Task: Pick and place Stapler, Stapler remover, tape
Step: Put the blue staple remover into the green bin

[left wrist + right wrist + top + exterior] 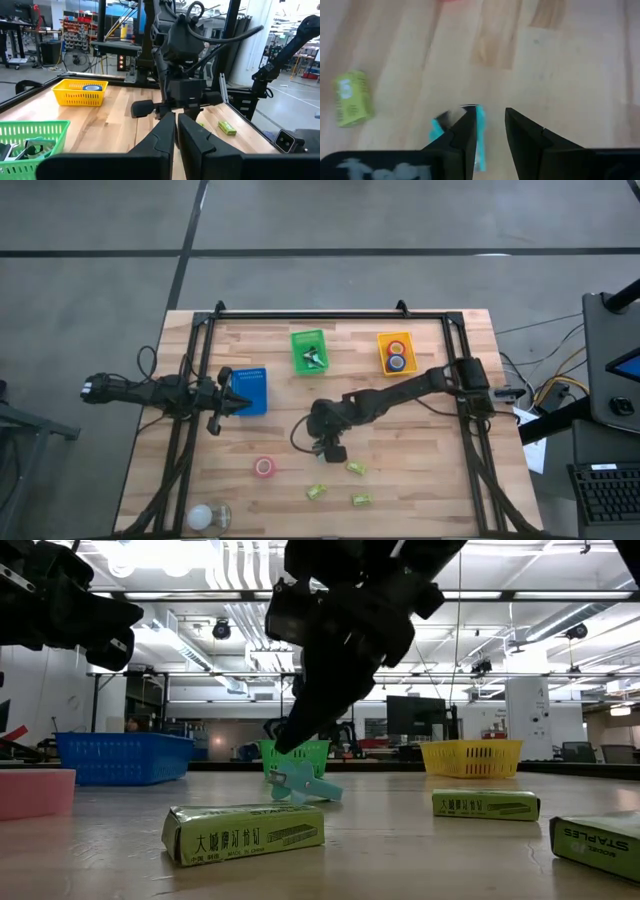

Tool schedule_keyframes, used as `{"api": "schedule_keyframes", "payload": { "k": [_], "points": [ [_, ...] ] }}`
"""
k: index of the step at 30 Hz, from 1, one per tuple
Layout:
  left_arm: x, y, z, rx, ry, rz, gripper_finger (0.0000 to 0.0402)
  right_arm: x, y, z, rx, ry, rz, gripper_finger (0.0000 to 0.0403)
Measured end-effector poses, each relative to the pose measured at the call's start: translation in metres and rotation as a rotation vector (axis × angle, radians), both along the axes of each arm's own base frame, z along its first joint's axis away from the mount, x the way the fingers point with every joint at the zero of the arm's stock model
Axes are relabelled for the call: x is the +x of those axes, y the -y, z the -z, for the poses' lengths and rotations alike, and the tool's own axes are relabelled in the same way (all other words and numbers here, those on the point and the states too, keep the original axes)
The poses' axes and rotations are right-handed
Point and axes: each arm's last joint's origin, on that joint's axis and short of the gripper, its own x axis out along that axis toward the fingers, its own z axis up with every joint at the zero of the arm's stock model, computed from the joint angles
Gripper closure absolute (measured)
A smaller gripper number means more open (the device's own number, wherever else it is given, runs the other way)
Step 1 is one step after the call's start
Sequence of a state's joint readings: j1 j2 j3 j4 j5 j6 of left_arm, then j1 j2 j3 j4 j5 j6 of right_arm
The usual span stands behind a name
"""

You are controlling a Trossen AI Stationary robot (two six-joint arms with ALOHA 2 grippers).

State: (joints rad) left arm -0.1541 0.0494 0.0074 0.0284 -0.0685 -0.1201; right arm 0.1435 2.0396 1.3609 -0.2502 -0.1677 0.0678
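Note:
A light-blue staple remover (300, 785) lies on the table's middle, under my right gripper (490, 117). That gripper slants down over it, open. One finger (465, 135) stands over the remover and a strip of the remover (480, 135) shows in the gap. A red tape roll (265, 467) lies flat near the front. Two more tape rolls, one red (397, 347) and one blue (398, 363), lie in the yellow basket (381, 352). No stapler shows. My left gripper (176, 131) waits shut and empty by the blue basket (250, 390). My right gripper comes at the staple remover slanting down from the table's right. I cannot tell whether its fingers touch it. The remover rests on the table.
A green basket (310, 350) at the back holds other staple removers. Three green staple boxes (355, 468) (317, 492) (360, 500) lie near the front, close to my right gripper. A pale round object (205, 515) sits at the front left corner.

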Motion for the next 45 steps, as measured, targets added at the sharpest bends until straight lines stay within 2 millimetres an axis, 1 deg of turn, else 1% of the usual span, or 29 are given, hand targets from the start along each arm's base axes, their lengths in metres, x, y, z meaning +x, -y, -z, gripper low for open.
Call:
{"api": "schedule_keyframes", "payload": {
  "k": [4, 11, 15, 25, 29, 33, 37, 40, 42, 45],
  "points": [
    [0.0, 0.0, 0.0, 0.0, 0.0, 0.0, 0.0376, 0.0, -0.002, 0.002, 0.017, -0.006, -0.011, 0.0301],
    [0.0, 0.0, 0.0, 0.0, 0.0, 0.0, 0.0376, 0.003, -0.002, 0.022, 0.013, -0.041, -0.007, 0.0299],
    [0.0, 0.0, 0.0, 0.0, 0.0, 0.0, 0.0376, 0.004, -0.003, 0.02, 0.018, -0.023, -0.008, 0.0318],
    [0.0, 0.0, 0.0, 0.0, 0.0, 0.0, 0.0376, 0.003, -0.002, 0.018, 0.021, -0.033, -0.005, 0.0386],
    [0.0, 0.0, 0.0, 0.0, 0.0, 0.0, 0.0376, 0.004, 0.002, 0.012, 0.016, -0.018, 0.001, 0.0394],
    [0.0, 0.0, 0.0, 0.0, 0.0, 0.0, 0.0376, 0.004, 0.018, -0.002, -0.038, 0.023, 0.045, 0.0394],
    [0.0, 0.0, 0.0, 0.0, 0.0, 0.0, 0.0376, 0.004, 0.044, -0.022, -0.131, 0.085, 0.12, 0.0394],
    [0.0, 0.0, 0.0, 0.0, 0.0, 0.0, 0.0376, 0.001, 0.068, -0.039, -0.204, 0.132, 0.199, 0.0394],
    [0.0, 0.0, 0.0, 0.0, 0.0, 0.0, 0.0376, -0.001, 0.087, -0.051, -0.252, 0.164, 0.284, 0.0394],
    [0.0, 0.0, 0.0, 0.0, 0.001, 0.0, 0.0376, -0.004, 0.115, -0.06, -0.294, 0.197, 0.388, 0.0394]
  ]
}}
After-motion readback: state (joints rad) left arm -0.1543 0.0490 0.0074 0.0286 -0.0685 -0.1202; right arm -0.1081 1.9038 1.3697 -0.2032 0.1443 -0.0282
